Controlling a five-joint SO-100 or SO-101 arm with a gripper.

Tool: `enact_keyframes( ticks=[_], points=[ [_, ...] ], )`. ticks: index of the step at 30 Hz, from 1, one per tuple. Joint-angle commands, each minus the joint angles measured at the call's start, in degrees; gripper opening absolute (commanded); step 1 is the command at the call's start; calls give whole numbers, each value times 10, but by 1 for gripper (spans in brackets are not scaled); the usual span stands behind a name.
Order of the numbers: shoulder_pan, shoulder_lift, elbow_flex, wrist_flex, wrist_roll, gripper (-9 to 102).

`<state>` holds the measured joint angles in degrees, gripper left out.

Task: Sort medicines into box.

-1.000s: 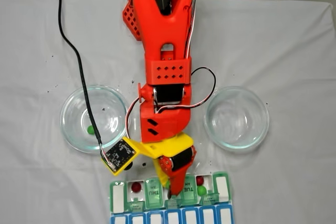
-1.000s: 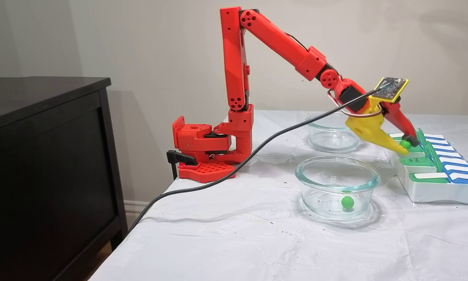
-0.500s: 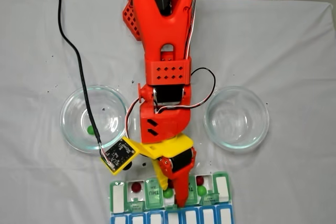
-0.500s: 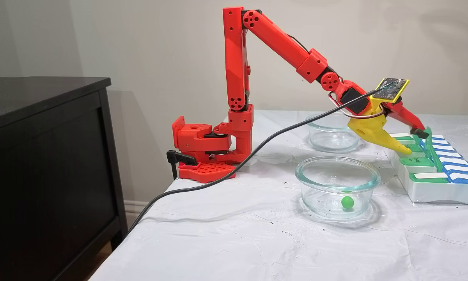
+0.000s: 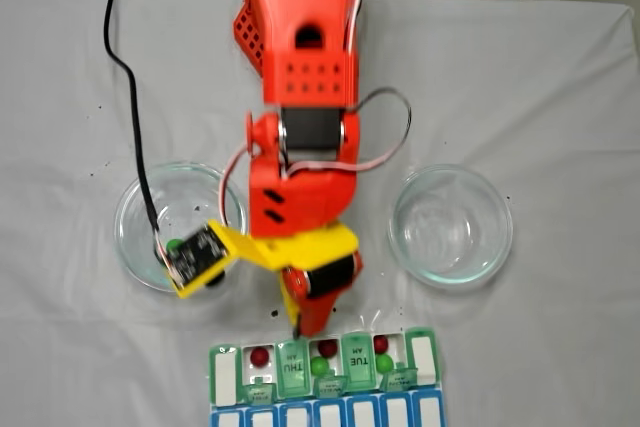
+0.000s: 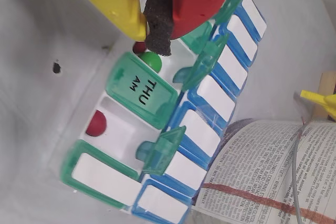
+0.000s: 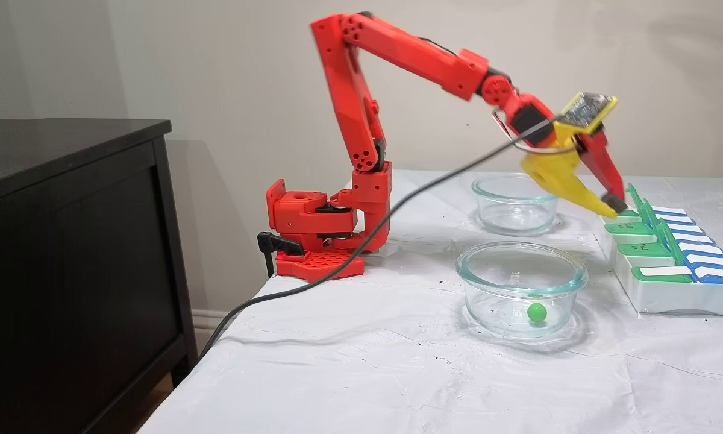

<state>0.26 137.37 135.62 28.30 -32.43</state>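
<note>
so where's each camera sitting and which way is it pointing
A fixed view: above the table, looking straight down at the pill box and two glass dishes; the red arm runs down from the top edge to the gripper.
Wrist view: rides on the arm, looking down past the gripper into the box's open compartments.
Another fixed view: table height at the side, showing the whole arm from base to gripper.
All share the box; both fixed views share the dish holding a green pill.

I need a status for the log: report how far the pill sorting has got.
Done: five pills lie in the box: a lone red pill, a red-and-green pair, another pair. In hand: nothing; the gripper hangs shut above the box. Left: one green pill in the glass dish.
</note>
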Motion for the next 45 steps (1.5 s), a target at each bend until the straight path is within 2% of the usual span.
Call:
enact_keyframes(
  ticks=[1,5,11,21,24,29,38,45],
  points=[
    [47,153,-63,162,-3,0],
    [122,211,-64,243,21,0],
    [179,177,-70,289,6,0],
    [229,94,-8,171,-44,0],
    [246,69,-6,150,-56,7],
    [256,31,-20,162,-60,19],
    [268,-33,-59,214,-45,19],
    [275,-73,-63,184,-46,21]
  ],
)
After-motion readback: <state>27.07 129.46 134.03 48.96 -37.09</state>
